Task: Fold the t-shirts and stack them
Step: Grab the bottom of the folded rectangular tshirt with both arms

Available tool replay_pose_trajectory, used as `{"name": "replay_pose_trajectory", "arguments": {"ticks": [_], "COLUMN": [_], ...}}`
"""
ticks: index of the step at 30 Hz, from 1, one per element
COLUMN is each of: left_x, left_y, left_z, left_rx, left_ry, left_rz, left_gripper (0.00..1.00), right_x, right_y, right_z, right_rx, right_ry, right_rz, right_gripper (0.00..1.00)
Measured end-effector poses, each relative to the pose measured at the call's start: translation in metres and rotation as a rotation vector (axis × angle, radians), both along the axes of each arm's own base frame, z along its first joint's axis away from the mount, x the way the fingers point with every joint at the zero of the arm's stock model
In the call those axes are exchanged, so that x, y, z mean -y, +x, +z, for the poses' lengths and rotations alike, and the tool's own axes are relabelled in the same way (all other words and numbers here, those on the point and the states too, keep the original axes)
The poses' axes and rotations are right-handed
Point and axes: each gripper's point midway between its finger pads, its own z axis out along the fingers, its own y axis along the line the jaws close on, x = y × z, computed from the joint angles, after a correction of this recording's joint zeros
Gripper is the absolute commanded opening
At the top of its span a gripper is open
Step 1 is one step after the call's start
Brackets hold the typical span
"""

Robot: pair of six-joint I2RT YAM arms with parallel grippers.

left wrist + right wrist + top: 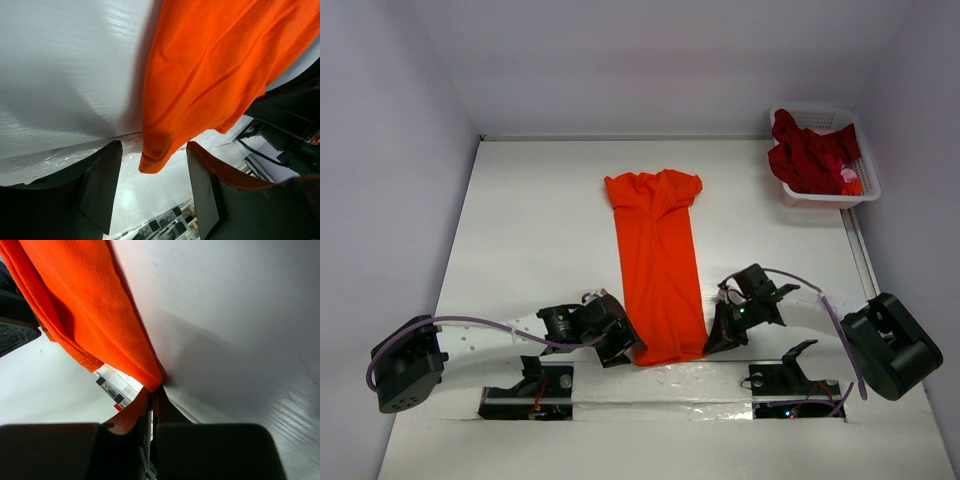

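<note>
Top view: an orange t-shirt, folded into a long narrow strip of soft knit, is laid down the middle of the smooth white table, collar toward the far edge and hem at the near edge. The left gripper is set at the hem's left corner, the right gripper at its right. Crumpled dark red t-shirts are heaped in a white lattice basket at the far right corner.

Left wrist: the dark fingers are seen spread, a stitched hem corner hanging between them, unclamped.

Right wrist: the fingers are seen pinched together on a ribbed hem corner.
</note>
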Motion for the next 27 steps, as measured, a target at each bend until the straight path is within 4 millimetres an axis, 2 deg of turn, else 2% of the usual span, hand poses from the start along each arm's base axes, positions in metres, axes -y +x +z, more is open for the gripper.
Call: {"name": "replay_pose_trajectory", "arguments": {"ticks": [8,9,10,12,19,27], "left_x": [0.003,0.004,0.005,0.005,0.003,0.002], "left_y": [-0.003,-0.003,-0.003,-0.005,-0.009,-0.01], "left_z": [-0.007,-0.008,-0.007,-0.009,-0.01,0.002], "left_rx": [-0.019,-0.023,-0.022,-0.022,-0.027,-0.017], "left_ry": [0.014,0.013,0.013,0.019,0.035,0.021], "left_rz": [-0.022,-0.025,-0.028,-0.043,-0.06,-0.066], "left_gripper": [0.49,0.38,0.33,0.29,0.31,0.35], "right_x": [-0.001,-0.001,-0.001,-0.001,-0.002,-0.005], "right_y": [0.001,0.001,0.001,0.001,0.001,0.003], "right_z": [-0.001,-0.001,-0.001,-0.001,-0.001,-0.001], "right_rx": [0.005,0.006,0.007,0.007,0.011,0.02], "right_ry": [0.004,0.005,0.007,0.007,0.014,0.033], "right_rz": [0.007,0.008,0.008,0.008,0.015,0.029], "right_gripper": [0.0,0.0,0.0,0.0,0.0,0.0]}}
